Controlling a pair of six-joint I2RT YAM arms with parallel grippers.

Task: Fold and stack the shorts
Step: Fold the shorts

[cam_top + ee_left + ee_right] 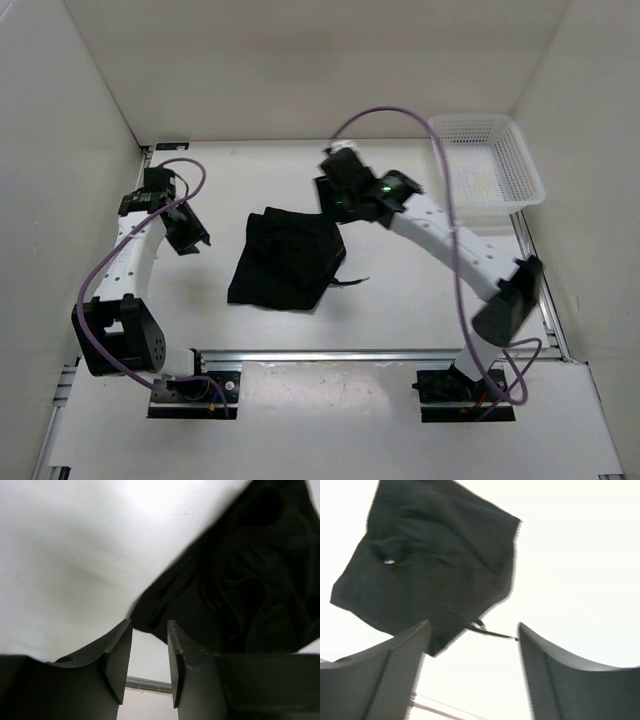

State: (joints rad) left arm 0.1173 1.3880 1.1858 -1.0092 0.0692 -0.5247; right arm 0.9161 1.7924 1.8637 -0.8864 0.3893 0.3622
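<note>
The black shorts (286,258) lie folded in a rough square on the white table, with a thin drawstring (350,282) trailing from the right edge. My left gripper (190,236) hovers left of the shorts, open and empty; in its wrist view the shorts (240,575) fill the upper right. My right gripper (332,196) hangs above the shorts' far right corner, open wide and empty; its wrist view shows the shorts (425,560) and the drawstring (492,632) below the fingers.
A white plastic mesh basket (488,165) stands at the back right of the table. White walls close in the table on the left, back and right. A metal rail (370,353) runs along the near edge.
</note>
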